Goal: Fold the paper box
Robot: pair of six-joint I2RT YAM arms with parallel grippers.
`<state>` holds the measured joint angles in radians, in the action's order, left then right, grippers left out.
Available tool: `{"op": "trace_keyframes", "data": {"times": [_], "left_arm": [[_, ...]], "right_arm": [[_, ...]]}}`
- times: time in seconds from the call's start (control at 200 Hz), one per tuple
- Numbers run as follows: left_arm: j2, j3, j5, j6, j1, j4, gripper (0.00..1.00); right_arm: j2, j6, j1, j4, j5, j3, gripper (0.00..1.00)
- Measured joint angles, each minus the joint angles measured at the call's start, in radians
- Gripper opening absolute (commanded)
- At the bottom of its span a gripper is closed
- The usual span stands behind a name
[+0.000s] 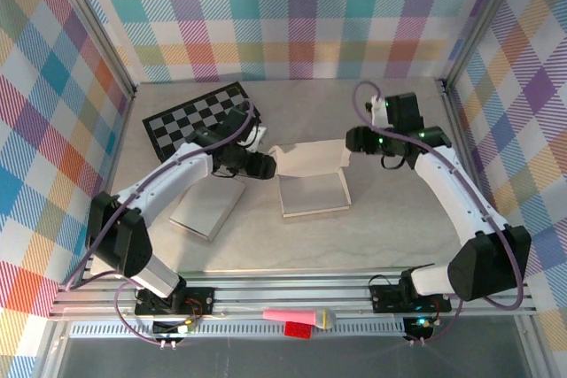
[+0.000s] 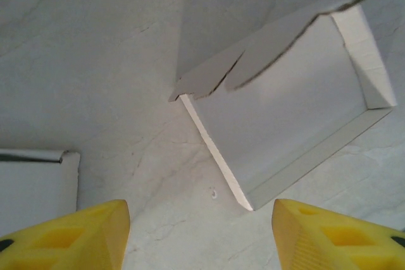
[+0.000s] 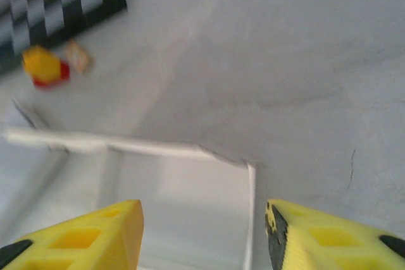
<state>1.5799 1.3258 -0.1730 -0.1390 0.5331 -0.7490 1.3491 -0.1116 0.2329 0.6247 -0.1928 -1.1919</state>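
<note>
The white paper box (image 1: 312,185) lies mid-table, its tray flat and a long flap (image 1: 306,158) standing along its far side. My left gripper (image 1: 264,165) sits just off the box's left end. In the left wrist view its yellow fingers (image 2: 76,235) stand apart over bare table, open and empty, with the box (image 2: 291,118) ahead and to the right. My right gripper (image 1: 354,141) is at the box's far right corner. In the right wrist view it (image 3: 204,235) is open above the box's inside (image 3: 183,200), touching nothing.
A second flat white box piece (image 1: 208,208) lies left of the box, under the left arm. A checkerboard (image 1: 199,117) sits at the back left, with a small yellow and red object (image 3: 44,67) near it. A pink and red item (image 1: 301,318) rests on the front rail.
</note>
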Motion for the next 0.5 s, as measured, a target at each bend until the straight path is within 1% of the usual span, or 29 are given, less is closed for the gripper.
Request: {"op": "trace_keyframes", "data": {"times": [0.11, 0.245, 0.365, 0.5], "left_arm": [[0.051, 0.034, 0.009, 0.053, -0.001, -0.001, 0.60], [0.079, 0.055, 0.024, 0.093, -0.004, 0.000, 0.60], [0.105, 0.071, 0.028, 0.112, -0.006, 0.000, 0.59], [0.139, 0.095, 0.028, 0.122, -0.006, 0.001, 0.58]], "right_arm": [[0.000, 0.187, -0.065, -0.015, -0.076, 0.117, 0.58], [0.035, 0.364, -0.099, -0.032, -0.126, 0.124, 0.58], [0.091, 0.455, -0.099, -0.048, -0.186, 0.104, 0.57], [0.157, 0.495, -0.099, -0.052, -0.228, 0.073, 0.56]]}}
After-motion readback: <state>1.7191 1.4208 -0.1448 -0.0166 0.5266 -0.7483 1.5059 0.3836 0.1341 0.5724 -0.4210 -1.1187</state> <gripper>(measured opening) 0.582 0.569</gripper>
